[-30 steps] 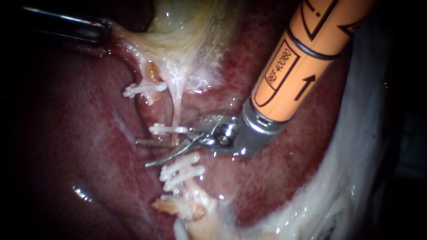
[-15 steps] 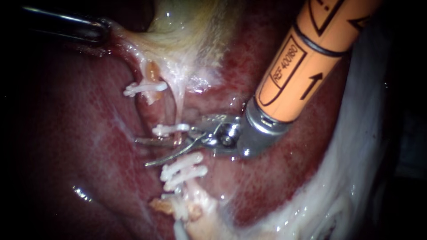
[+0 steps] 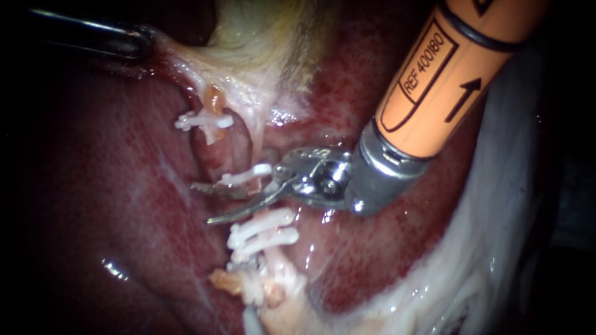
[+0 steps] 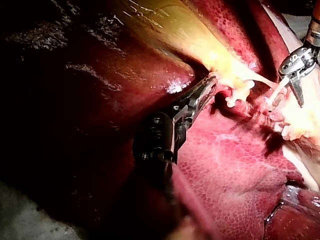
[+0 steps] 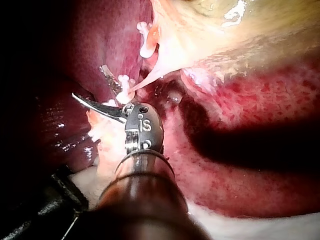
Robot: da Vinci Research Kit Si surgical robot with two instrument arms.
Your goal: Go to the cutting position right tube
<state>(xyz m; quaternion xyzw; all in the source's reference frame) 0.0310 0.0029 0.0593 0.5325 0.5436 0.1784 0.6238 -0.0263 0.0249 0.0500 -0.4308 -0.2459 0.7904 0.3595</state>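
Observation:
My right instrument (image 3: 202,203), on an orange shaft from the upper right, ends in two thin blades that stand open. The blades straddle the thin pale right tube (image 3: 252,144) just below its white clip (image 3: 245,175) and above two more clips (image 3: 262,231). A further clip (image 3: 202,120) sits on the left tube. The right wrist view shows the same open blades (image 5: 89,81) beside the clip (image 5: 124,95). My left instrument (image 3: 144,42), dark and at the upper left, is shut on the pale gallbladder (image 3: 261,37); its jaws (image 4: 209,85) hold the tissue taut.
Dark red liver (image 3: 112,205) lies all around the tubes. White fatty tissue (image 3: 496,248) runs down the right side. A ragged pale stump (image 3: 261,291) sits below the two lower clips.
My right instrument has drawn back a little up and to the right, blades still open. The clip on the right tube has tilted and risen slightly. The left instrument has not moved.

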